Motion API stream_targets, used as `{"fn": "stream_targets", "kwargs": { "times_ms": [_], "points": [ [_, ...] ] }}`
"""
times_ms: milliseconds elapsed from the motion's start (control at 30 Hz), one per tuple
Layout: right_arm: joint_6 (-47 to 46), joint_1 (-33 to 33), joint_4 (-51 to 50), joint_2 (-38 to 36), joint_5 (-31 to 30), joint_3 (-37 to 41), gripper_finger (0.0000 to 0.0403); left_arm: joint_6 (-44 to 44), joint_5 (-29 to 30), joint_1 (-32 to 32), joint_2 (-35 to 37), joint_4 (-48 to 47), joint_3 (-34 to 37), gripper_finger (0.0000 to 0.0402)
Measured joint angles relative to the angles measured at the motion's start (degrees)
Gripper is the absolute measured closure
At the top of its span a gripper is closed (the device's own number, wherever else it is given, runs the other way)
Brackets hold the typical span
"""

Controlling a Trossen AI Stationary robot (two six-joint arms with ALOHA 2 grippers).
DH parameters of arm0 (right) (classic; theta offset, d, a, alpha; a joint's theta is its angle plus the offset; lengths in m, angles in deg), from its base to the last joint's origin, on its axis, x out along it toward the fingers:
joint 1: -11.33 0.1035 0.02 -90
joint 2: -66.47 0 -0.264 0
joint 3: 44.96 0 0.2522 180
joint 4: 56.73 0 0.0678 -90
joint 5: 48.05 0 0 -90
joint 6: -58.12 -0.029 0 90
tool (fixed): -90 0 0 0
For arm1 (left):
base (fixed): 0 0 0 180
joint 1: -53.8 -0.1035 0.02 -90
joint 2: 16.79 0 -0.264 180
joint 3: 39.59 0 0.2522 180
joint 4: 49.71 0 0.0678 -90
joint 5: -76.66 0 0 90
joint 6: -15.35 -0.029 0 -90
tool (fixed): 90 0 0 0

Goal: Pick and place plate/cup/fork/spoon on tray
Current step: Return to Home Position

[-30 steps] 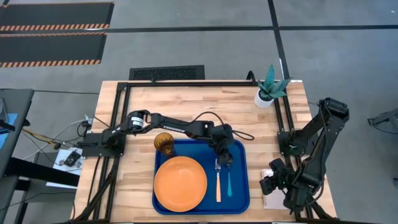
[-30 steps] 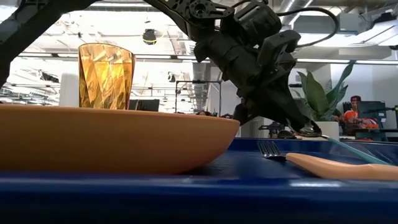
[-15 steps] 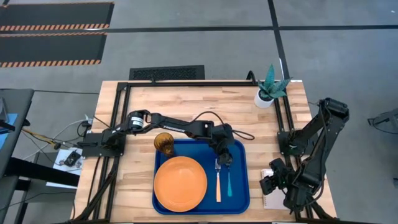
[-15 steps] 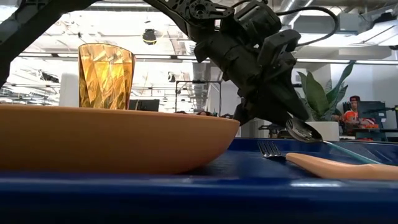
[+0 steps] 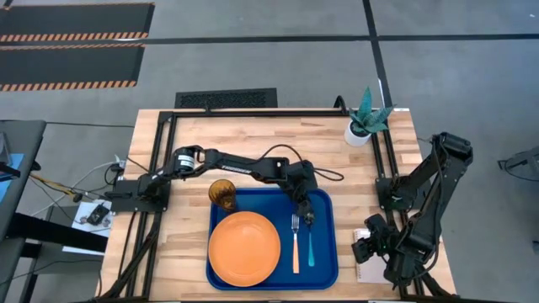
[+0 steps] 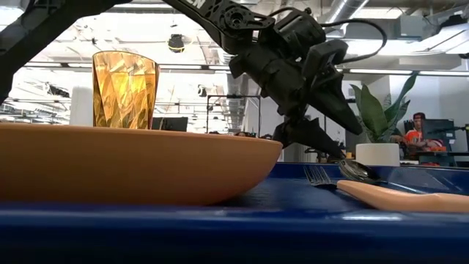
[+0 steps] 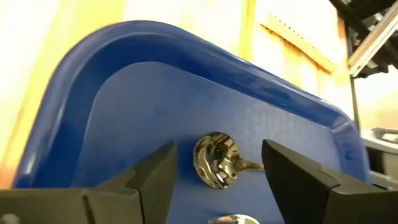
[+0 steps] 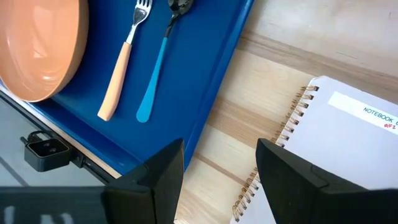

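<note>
One blue tray [image 5: 325,252] lies on the table and carries one orange plate [image 5: 244,248], one amber cup [image 5: 222,194], one fork [image 5: 296,244] and one teal-handled spoon [image 5: 310,241]. Off the tray, the table also holds one potted plant [image 5: 364,120] at its far right corner and one white notepad [image 8: 339,162] near its right edge. Two arms are counted, each with one gripper: the left gripper [image 5: 305,210] and the right gripper [image 5: 364,249].

The desk [image 5: 253,143] is seen from straight above. The tray [image 6: 220,220] is viewed level, close up; both wrist views share it.
</note>
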Motion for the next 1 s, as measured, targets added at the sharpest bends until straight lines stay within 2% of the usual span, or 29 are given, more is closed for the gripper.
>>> {"fn": "stream_targets", "kwargs": {
  "times_ms": [167,367,533,633,800,1000],
  "points": [
    [0.0,0.0,0.0,0.0,-2.5,0.0,0.0182,1.4,-3.9,-1.7,0.8,-2.7,-1.7,0.0175],
    [0.1,-1.2,-1.0,0.0,-3.7,0.0,0.0182,1.0,-8.8,-4.4,4.2,-7.5,-8.5,0.0177],
    [1.4,-3.4,-0.7,-0.1,-5.0,0.0,0.0182,1.5,-16.1,-7.4,11.6,-11.5,-14.3,0.0177],
    [5.4,-5.4,-0.5,-0.4,-9.3,-0.8,0.0182,3.7,-19.4,-9.4,18.3,-12.8,-17.8,0.0177],
    [20.3,-11.3,-0.4,-4.2,-16.9,-4.0,0.0182,4.1,-13.2,-12.5,31.4,-13.5,-20.9,0.0177],
    [51.0,-21.2,0.2,-11.7,-26.7,-12.4,0.0182,2.7,0.7,-13.6,47.2,-13.5,-21.5,0.0177]
  ]
}}
